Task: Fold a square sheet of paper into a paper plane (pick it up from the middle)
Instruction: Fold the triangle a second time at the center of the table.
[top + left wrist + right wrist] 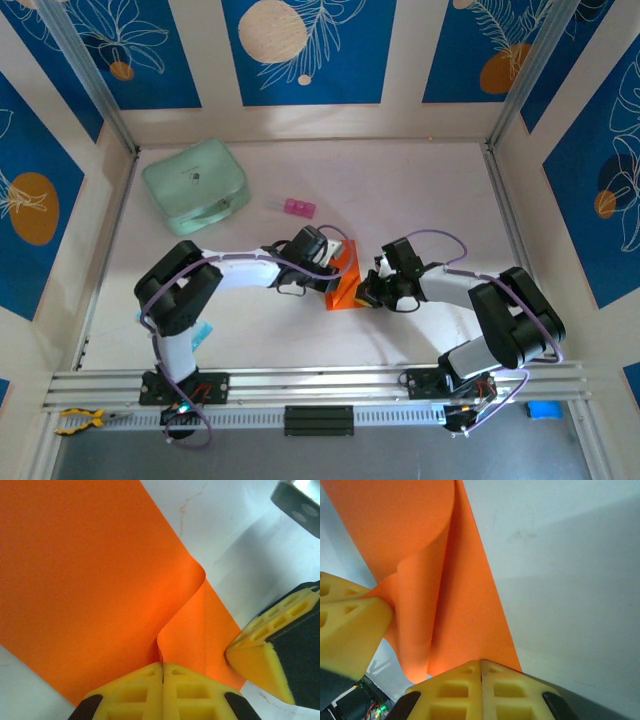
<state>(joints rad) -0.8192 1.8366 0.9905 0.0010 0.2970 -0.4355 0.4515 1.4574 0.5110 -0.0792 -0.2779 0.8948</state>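
1. Left arm (pixel 235 268): base bolted at the near edge of the bench, upper link rising to a bent elbow, forearm reaching right toward the bench's middle.
2. Left hand (pixel 338 264): angled down. In the left wrist view, its yellow fingers (pixel 135 692) meet tip to tip with no gap, pinching a raised fold of the square sheet of paper (pixel 85 575).
3. Right arm (pixel 470 290): base at the near edge, elbow folded out to the right, forearm reaching left.
4. Right hand (pixel 368 292): angled down, just beside the left hand. In the right wrist view, its fingers (pixel 510 692) are pressed together, their tips at the sheet's edge.
5. Spacing: the two hands face each other, close but apart.
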